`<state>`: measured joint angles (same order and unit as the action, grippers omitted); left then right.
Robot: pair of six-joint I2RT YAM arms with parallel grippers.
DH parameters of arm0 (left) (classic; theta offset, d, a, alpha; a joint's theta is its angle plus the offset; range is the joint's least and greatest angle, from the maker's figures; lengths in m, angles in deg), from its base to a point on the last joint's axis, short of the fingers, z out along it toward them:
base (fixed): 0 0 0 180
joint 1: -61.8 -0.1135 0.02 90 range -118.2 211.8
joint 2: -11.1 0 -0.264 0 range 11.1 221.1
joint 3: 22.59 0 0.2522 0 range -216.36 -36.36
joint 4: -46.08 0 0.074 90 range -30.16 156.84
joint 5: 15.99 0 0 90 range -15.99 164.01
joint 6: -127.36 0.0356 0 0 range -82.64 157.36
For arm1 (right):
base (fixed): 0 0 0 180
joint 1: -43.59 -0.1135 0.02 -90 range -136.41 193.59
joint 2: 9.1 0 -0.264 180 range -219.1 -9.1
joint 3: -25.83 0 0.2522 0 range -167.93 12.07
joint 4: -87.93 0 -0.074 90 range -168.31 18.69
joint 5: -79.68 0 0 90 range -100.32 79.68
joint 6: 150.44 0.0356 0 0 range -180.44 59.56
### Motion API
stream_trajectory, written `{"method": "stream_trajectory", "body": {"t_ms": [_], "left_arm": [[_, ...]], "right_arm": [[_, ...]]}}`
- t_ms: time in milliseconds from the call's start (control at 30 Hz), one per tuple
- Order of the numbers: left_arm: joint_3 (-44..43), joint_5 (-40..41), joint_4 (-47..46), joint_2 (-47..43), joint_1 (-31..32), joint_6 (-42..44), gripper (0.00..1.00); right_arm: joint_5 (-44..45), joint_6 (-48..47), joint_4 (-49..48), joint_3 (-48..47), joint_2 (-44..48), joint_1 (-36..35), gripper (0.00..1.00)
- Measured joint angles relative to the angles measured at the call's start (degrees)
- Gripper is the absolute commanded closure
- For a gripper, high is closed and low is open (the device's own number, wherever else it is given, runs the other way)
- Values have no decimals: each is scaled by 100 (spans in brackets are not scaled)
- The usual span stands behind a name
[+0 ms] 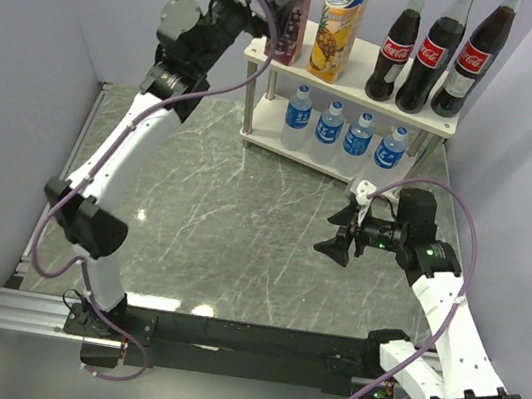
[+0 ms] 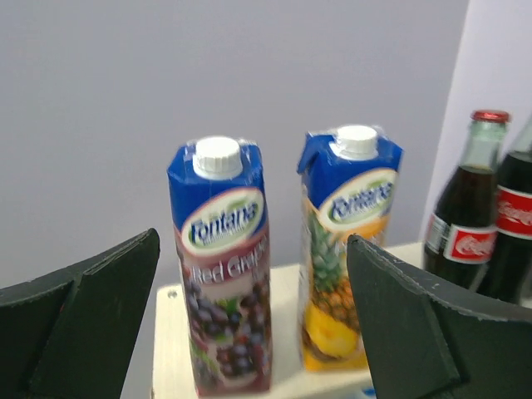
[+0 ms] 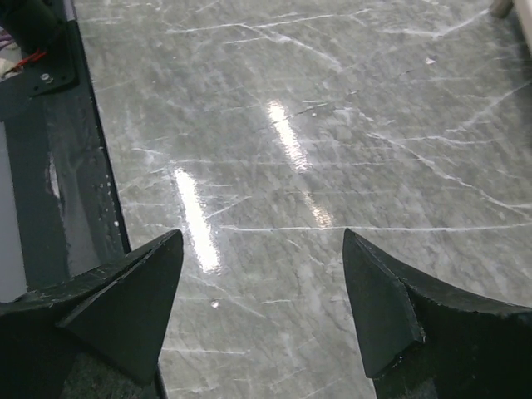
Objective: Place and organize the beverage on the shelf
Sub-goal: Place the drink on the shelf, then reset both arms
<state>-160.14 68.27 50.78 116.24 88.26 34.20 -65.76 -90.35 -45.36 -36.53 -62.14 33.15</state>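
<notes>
Grape carton (image 2: 224,274) — standing far-left on the shelf (image 2: 170,332), probably weighty, slick-sided, crushable, asking a mid-body hold — left gripper (image 2: 252,241) gaping wide facing it, right gripper (image 3: 262,237) hanging open, empty.

You've got the shelf (image 1: 356,92) at the far right of the table (image 1: 241,226), with the grape carton (image 1: 289,11) at the left end of its upper board, the pineapple carton (image 1: 340,24) just beside it on the right, then the three Coca-Cola bottles (image 1: 432,59) in a row to the right end. Under them, on the lower board, your four water bottles (image 1: 359,138) stand side by side. Your left gripper (image 2: 253,241) sits up by the grape carton, apart from it, and the right gripper (image 3: 263,241) is over the table in front of the shelf.
</notes>
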Motion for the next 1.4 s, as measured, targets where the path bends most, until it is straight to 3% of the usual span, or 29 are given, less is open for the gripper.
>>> {"method": "stream_trajectory", "body": {"t_ms": [133,400,567,700,900,1067,1200,1400], "left_arm": [[1209,-50,-146,-911,0,-168,1],[4404,-37,175,-3595,-90,-750,1],[6391,474,664,-5628,-304,-1196,0],[7495,1043,1248,-6773,-356,-1384,1],[8341,1510,2107,-7138,-363,-1412,1],[8548,1528,2492,-7455,-363,-1403,0],[8548,1530,2483,-7766,-363,-1368,0],[8550,1554,2485,-7947,-363,-1346,1]], "right_arm": [[195,39,-96,9,223,101,13],[1493,1690,-999,13,839,894,12],[2326,2761,-1604,37,1379,1591,10],[3202,3659,-1976,37,1499,2037,0],[4730,4074,-1912,42,1720,2282,0],[5871,3915,-1862,393,2490,2284,0],[6269,3862,-1578,584,3169,2286,0],[6476,3899,-1325,597,3381,2284,0]]}}
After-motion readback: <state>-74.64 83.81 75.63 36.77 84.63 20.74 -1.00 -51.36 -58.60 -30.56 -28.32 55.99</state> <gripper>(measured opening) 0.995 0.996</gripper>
